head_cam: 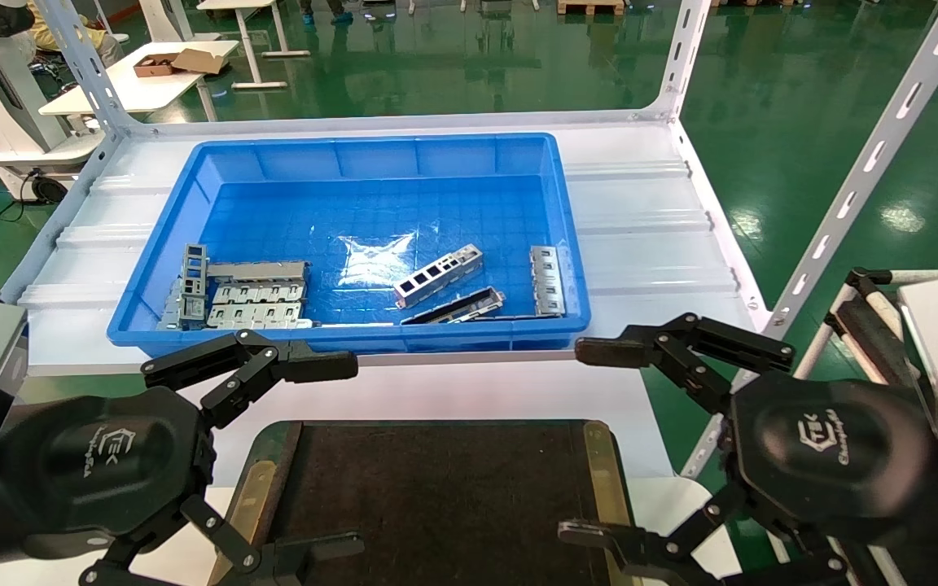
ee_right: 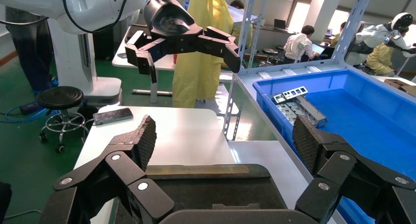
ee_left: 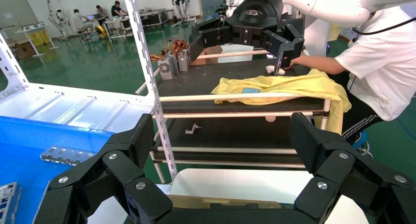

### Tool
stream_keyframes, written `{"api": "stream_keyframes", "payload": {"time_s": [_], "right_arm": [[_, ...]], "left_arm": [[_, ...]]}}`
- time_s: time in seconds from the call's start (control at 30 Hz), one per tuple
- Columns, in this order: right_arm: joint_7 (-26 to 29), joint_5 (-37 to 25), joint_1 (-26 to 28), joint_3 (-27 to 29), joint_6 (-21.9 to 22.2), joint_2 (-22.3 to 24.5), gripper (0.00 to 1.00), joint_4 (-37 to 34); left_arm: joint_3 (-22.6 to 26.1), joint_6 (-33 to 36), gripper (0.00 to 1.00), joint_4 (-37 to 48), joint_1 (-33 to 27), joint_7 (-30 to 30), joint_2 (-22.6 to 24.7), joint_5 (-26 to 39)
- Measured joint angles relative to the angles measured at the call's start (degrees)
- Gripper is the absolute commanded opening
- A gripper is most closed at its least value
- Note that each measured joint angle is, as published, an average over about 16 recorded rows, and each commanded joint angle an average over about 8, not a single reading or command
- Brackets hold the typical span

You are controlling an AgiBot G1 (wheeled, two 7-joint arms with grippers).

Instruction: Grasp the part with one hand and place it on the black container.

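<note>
Your part (head_cam: 438, 276) lies flat in the bin (head_cam: 192, 191), mid-floor toward its near wall, just beyond a darker channel bar (head_cam: 454, 308). Both hands hang short of that wall: left hand (head_cam: 318, 456) and right hand (head_cam: 591, 439) flank the tray (head_cam: 599, 464), fingers spread wide, gripping nothing. The part sits well apart from either one, slightly nearer your left.

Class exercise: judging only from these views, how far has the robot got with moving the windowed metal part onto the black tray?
Done: nothing yet. The part lies in the blue bin, and the black container holds nothing visible.
In hand: nothing. The left gripper and right gripper hang open over the container's ends.
Left: reach into the bin, grasp the part, carry it over, release it.
</note>
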Motion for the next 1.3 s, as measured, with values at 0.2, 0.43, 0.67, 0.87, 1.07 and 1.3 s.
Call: {"api": "stream_keyframes", "payload": {"time_s": [0.2,0.43,0.67,0.87,1.07,1.3], "right_arm": [[0.00,0.00,0.00,0.00,0.00,0.00,1.00,0.00],[0.00,0.00,0.00,0.00,0.00,0.00,1.00,0.00],[0.00,0.00,0.00,0.00,0.00,0.00,1.00,0.00],[0.00,0.00,0.00,0.00,0.00,0.00,1.00,0.00],[0.00,0.00,0.00,0.00,0.00,0.00,1.00,-0.01],[-0.01,0.00,0.01,-0.01,-0.01,0.00,1.00,-0.02]], "left_arm": [[0.00,0.00,1.00,0.00,0.00,0.00,0.00,0.00],[0.00,0.00,1.00,0.00,0.00,0.00,0.00,0.00],[0.00,0.00,1.00,0.00,0.00,0.00,0.00,0.00],[-0.01,-0.02,1.00,0.00,-0.01,-0.01,0.00,0.01],[0.06,-0.38,1.00,-0.05,-0.29,-0.07,0.07,0.39],[0.46,-2.38,1.00,-0.13,-1.32,-0.23,0.59,2.35]]}}
